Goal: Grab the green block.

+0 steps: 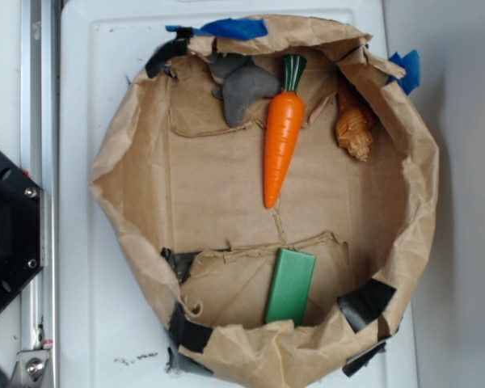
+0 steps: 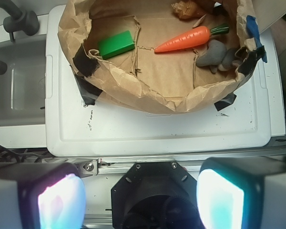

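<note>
The green block (image 1: 290, 287) lay flat on the floor of a brown paper bag (image 1: 404, 234) whose walls had been rolled down into a shallow nest, low in the overhead frame and just right of centre, its near end close under the crumpled bottom rim; in the wrist view it sat at the upper left (image 2: 116, 44), tucked beside the bag's left wall. That spot near a wall probably meant the descent would have to clear the paper edge. An orange carrot (image 1: 281, 145) lay well apart from the block, toward the top centre of the overhead frame, its dark green top pointing at the far rim. Just left of the carrot's upper end sat a grey, lumpy soft thing (image 1: 244, 87), and to the carrot's right, against the wall, a tan ridged object, shell-like (image 1: 355, 125). Black tape (image 1: 364, 303) and blue tape (image 1: 234, 28) patched the rim, seemingly to hold the walls open. The bag rested on a white plastic lid (image 2: 148, 129). The gripper (image 2: 140, 198) hung at the bottom of the wrist view, its two pale fingers (image 2: 59, 200) set wide apart with nothing between them, well away from the block, so the reach seemed not yet begun.
</note>
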